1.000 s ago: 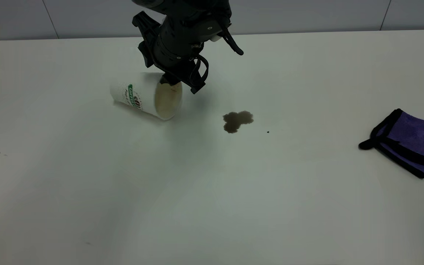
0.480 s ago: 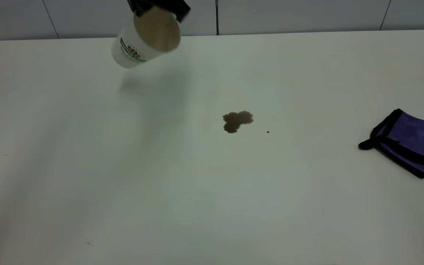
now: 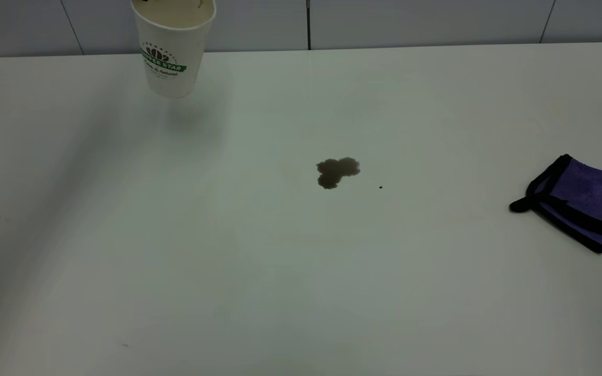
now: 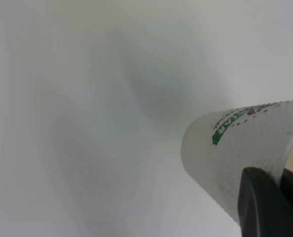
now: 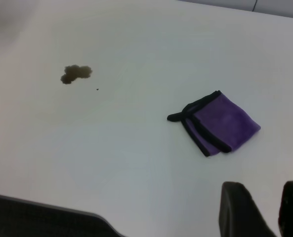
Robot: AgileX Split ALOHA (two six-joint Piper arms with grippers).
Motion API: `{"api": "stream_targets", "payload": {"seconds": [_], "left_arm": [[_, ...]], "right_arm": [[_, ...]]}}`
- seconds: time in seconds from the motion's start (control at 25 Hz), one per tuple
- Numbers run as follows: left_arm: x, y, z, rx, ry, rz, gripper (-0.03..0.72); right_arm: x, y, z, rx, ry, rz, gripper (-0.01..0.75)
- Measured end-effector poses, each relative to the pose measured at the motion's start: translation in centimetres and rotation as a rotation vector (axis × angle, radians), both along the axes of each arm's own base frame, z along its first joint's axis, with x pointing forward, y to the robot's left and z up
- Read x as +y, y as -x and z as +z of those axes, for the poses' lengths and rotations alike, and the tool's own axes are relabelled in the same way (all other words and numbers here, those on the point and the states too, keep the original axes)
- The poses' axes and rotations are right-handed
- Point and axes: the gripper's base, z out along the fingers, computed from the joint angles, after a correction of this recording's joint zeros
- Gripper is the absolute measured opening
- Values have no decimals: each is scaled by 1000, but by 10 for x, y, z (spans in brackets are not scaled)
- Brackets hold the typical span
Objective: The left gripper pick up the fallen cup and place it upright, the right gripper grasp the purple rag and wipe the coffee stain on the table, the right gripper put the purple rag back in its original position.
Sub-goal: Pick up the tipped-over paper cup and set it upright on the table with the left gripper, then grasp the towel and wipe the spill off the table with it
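Above table's far left part: cup hangs upright, mouth up, shadow beneath, base apparently clear of surface. Left gripper clamped on cup rim, one dark finger outside wall. Stain mid-table, untouched. Rag folded at right edge. Right gripper parked above near-right table, fingers parted, empty. Risks: early release from height could topple cup; tilted set-down could tip it; rim pinch may crush paper wall.
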Motion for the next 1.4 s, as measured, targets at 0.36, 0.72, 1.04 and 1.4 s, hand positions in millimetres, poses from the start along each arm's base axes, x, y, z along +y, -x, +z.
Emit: {"api": "stream_targets", "payload": {"seconds": [0.36,0.72,1.04,1.4], "left_arm": [[35,-19,-46,35,236,-6,15],[41,-26,-98,92,276,20,17],[40,-27,-112,101,294,43,153],[41,-21,-52,29,285,-63,694]], "right_arm": [[0,0,0,0,0,0,241],[0,0,0,0,0,0,241],[0,0,0,0,0,0,241],[0,0,0,0,0,0,241]]}}
